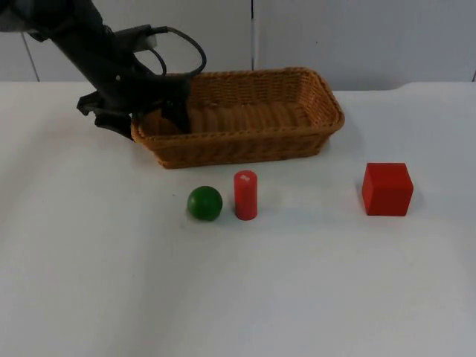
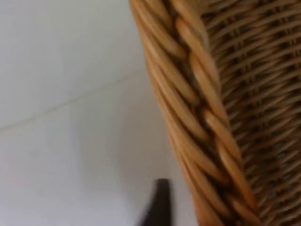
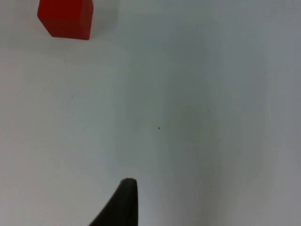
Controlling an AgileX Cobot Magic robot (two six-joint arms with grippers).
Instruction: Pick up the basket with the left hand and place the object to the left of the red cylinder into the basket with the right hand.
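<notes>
Up at the far side of the white table (image 1: 89, 282), the wicker basket (image 1: 245, 119) sits just in front of the grey partition wall (image 1: 357, 37). At its left end the left gripper (image 1: 152, 119) straddles the rim, one finger outside the wall and one inside; whether it actually pinches the weave I cannot tell. From the left wrist, the braided rim (image 2: 197, 108) runs close past a black fingertip (image 2: 159, 205) that stands on the outer side above the table.

Nearer than the basket, the red cylinder (image 1: 245, 195) stands upright, and the green ball (image 1: 204, 203) lies just beside it on its left, the two apart. Well off to the right rests a red cube (image 1: 387, 189).

From the right wrist, the right gripper's fingertip (image 3: 123, 202) hangs above bare table, with the red cube (image 3: 66, 18) well apart from it; I cannot tell how its fingers stand.
</notes>
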